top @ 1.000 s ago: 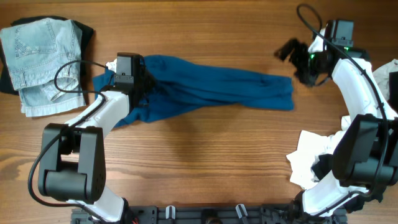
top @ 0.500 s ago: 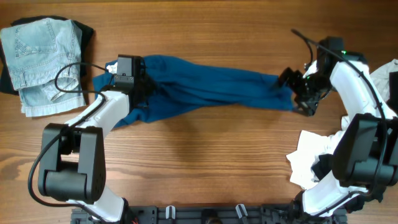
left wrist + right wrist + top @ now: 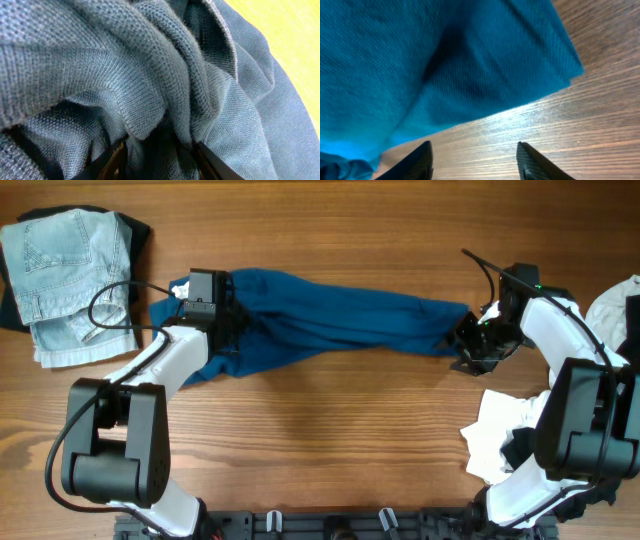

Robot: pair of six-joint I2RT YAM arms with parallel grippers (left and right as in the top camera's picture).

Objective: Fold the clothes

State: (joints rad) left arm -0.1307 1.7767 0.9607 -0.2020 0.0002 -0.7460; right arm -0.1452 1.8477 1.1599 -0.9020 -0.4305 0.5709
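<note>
One blue shirt (image 3: 340,320), left gripper (image 3: 160,161) buried in it, right gripper (image 3: 472,161) beside.

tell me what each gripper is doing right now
left gripper: fingers sunk in the bunched blue shirt, grip cannot be told
right gripper: open, nothing between its fingers

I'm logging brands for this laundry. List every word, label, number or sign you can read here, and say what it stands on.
No text can be read in any view.
shirt: plain blue knit, with no tag or print showing.
jeans: pockets and seams only, and any label is too small to make out.
</note>
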